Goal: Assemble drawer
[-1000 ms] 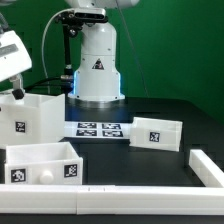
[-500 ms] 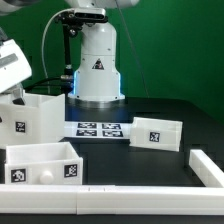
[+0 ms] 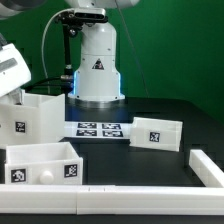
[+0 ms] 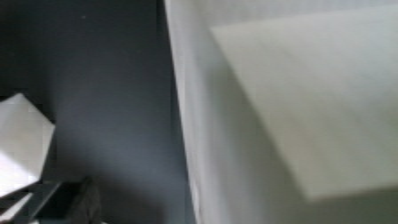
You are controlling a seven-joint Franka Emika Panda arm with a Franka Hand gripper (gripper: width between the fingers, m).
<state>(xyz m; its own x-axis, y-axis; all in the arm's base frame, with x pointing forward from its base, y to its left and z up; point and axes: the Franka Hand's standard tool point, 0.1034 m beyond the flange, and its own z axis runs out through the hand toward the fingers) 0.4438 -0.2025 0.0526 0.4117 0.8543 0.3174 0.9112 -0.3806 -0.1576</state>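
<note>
Where green wall (image 3: pixel 185 40) ends, black table (image 3: pixel 140 165) bears drawer (image 3: pixel 40 120).

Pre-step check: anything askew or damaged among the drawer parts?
Nothing stands out. The box housing, the front tray and the tray beside the marker board all sit upright, with no visible damage.

Marker board (image 3: pixel 100 129), long white bar (image 3: pixel 150 192)
</note>
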